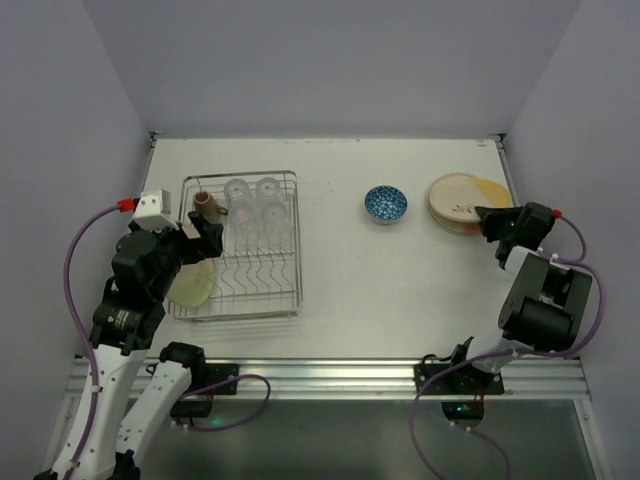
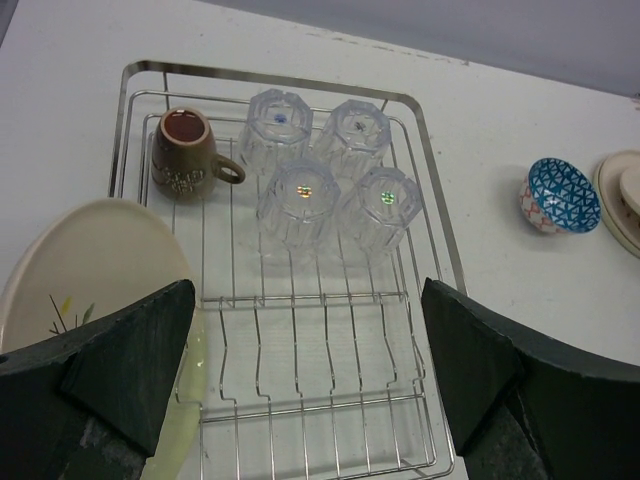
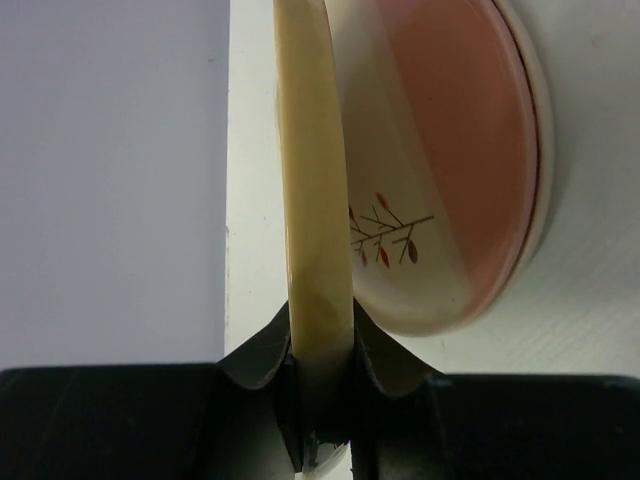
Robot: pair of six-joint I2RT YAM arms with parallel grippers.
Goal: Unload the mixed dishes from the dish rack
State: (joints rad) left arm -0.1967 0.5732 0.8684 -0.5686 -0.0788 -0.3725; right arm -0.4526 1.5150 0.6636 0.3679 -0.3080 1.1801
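The silver wire dish rack (image 1: 262, 290) (image 2: 330, 390) sits on the table's left. Its far half holds several clear glasses (image 1: 252, 205) (image 2: 325, 170), upside down, and a brown mug (image 1: 203, 203) (image 2: 183, 152). A cream plate (image 1: 193, 283) (image 2: 90, 260) leans at the rack's near left. My left gripper (image 1: 203, 235) (image 2: 310, 380) hovers open over the rack, its left finger beside that plate. My right gripper (image 1: 493, 222) (image 3: 320, 340) is shut on the rim of a yellowish plate (image 1: 493, 191) (image 3: 312, 180), held over the plates (image 1: 455, 200) (image 3: 400, 250) stacked at the far right.
A small blue-patterned bowl (image 1: 385, 203) (image 2: 560, 195) stands on the table between the rack and the plate stack. A pink plate (image 3: 470, 130) lies in the stack under the cream one with a twig pattern. Grey walls close in the table at the back and sides.
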